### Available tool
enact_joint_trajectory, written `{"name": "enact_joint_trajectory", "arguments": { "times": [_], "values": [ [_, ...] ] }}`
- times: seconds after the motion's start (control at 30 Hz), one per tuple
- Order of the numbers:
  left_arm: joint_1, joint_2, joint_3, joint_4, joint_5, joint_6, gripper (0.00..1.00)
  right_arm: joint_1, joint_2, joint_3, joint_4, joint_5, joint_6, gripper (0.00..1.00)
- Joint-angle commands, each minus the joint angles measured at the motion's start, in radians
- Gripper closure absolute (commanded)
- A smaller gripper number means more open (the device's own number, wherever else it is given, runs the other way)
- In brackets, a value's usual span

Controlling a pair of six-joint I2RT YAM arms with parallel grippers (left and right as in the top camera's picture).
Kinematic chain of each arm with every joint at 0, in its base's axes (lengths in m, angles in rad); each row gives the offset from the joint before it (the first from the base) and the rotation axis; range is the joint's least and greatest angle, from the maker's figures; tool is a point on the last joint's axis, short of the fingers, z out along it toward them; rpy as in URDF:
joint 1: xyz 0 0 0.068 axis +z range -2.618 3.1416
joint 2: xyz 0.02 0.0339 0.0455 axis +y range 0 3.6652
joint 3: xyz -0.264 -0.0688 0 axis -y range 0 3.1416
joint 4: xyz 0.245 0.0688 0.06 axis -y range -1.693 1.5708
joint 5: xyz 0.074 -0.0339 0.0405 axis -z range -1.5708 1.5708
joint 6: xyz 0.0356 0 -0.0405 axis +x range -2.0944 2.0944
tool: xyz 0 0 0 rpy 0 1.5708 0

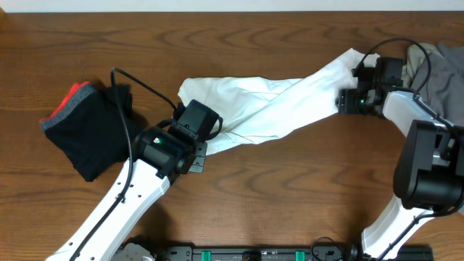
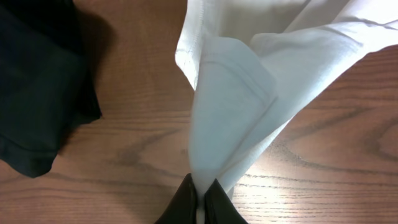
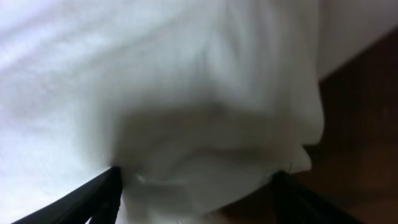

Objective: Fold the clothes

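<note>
White garment [image 1: 268,105] lay stretched in a long, twisted band across the middle of the wooden surface [image 1: 275,196], running from left of centre up toward the right edge; its cloth looked smooth and thin, creased along its length and gathered narrow at the left claw. The left claw [image 2: 199,200] was clenched on the garment's left end; in the left wrist view the two dark fingers [image 2: 183,202] met on a pinched fold, a stitched hem showing on the cloth above them, which fanned upward and opened out wider. The right claw [image 1: 349,101] sat at the garment's right end; in the right wrist view its fingers [image 3: 102,193] stood wide apart with a thick white bunch filling the space between and touching both; whether they gripped it could not be told. A black garment [image 1: 90,130] with a red edge lay in a heap on the left, apart from the white one; a grey garment [image 1: 442,69] lay at the far right, just beyond the right claw.
</note>
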Motion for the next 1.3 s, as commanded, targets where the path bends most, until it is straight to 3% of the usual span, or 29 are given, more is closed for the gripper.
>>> {"name": "enact_joint_trajectory", "arguments": {
  "times": [0.0,0.1,0.2,0.4,0.57,0.67,0.73,0.77,0.9,1.27],
  "values": [
    [0.002,-0.013,0.016,-0.002,-0.020,-0.005,0.94,0.017,0.060,-0.014,0.006,-0.028,-0.003,0.30],
    [0.002,-0.013,0.016,-0.002,-0.020,-0.005,0.94,0.023,0.058,-0.014,0.005,-0.028,-0.003,0.59],
    [0.002,-0.013,0.016,0.002,-0.020,-0.005,0.94,0.022,0.045,-0.013,-0.011,-0.027,0.010,0.99],
    [0.002,-0.013,0.016,0.002,-0.020,0.001,0.94,0.016,-0.089,-0.004,-0.161,0.023,0.050,0.99],
    [0.002,-0.013,0.016,0.003,-0.021,0.003,0.94,0.013,-0.316,0.105,-0.548,0.042,0.053,0.99],
    [0.002,-0.013,0.016,0.003,-0.021,0.003,0.94,0.008,-0.428,0.146,-0.550,0.161,0.072,0.93],
    [0.002,-0.013,0.016,0.002,-0.020,0.003,0.94,-0.002,-0.462,0.146,-0.499,0.222,0.093,0.81],
    [0.002,-0.013,0.016,0.002,-0.020,0.002,0.94,-0.009,-0.464,0.146,-0.488,0.225,0.094,0.68],
    [0.002,-0.013,0.016,0.002,-0.020,0.002,0.94,-0.032,-0.416,0.138,-0.515,0.224,0.095,0.53],
    [0.002,-0.013,0.016,0.003,-0.020,0.003,0.94,-0.035,-0.210,0.134,-0.813,0.187,0.103,0.57]
  ]
}}
